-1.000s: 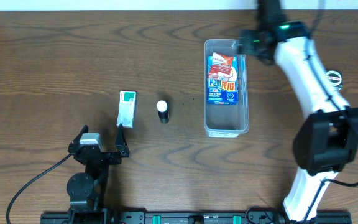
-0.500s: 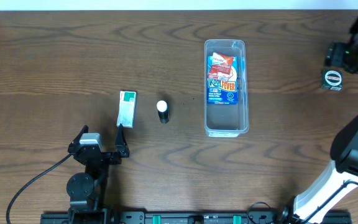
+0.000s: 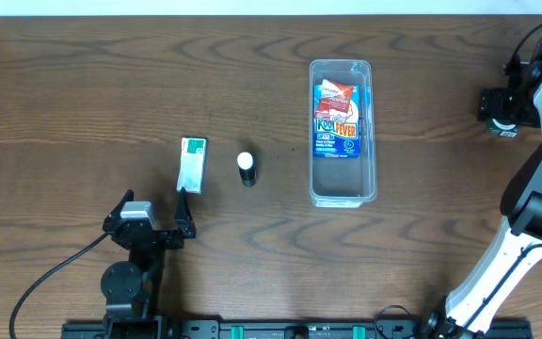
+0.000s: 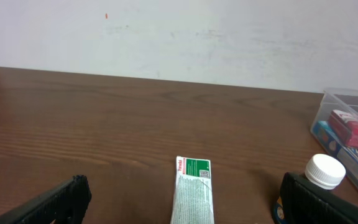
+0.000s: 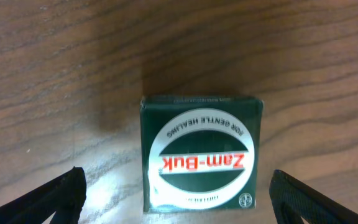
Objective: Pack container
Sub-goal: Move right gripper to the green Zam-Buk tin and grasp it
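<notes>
The clear plastic container (image 3: 342,193) lies lengthwise at centre right of the table with a blue printed carton (image 3: 337,121) inside it; its corner shows in the left wrist view (image 4: 347,99). My right gripper (image 3: 502,115) is open at the far right edge, straddling a dark green Zam-Buk box (image 5: 201,152) on the table. My left gripper (image 3: 154,218) is open and empty at the front left, just short of a green and white flat box (image 3: 192,163), which also shows in the left wrist view (image 4: 193,190). A small white-capped bottle (image 3: 246,168) stands beside that box.
The bottle's white cap (image 4: 325,170) shows right by my left gripper's right finger. A white wall runs behind the table's far edge (image 4: 166,79).
My right arm swung from the container's far end out to the table's right edge and came down over the Zam-Buk box. The left arm has not moved.
</notes>
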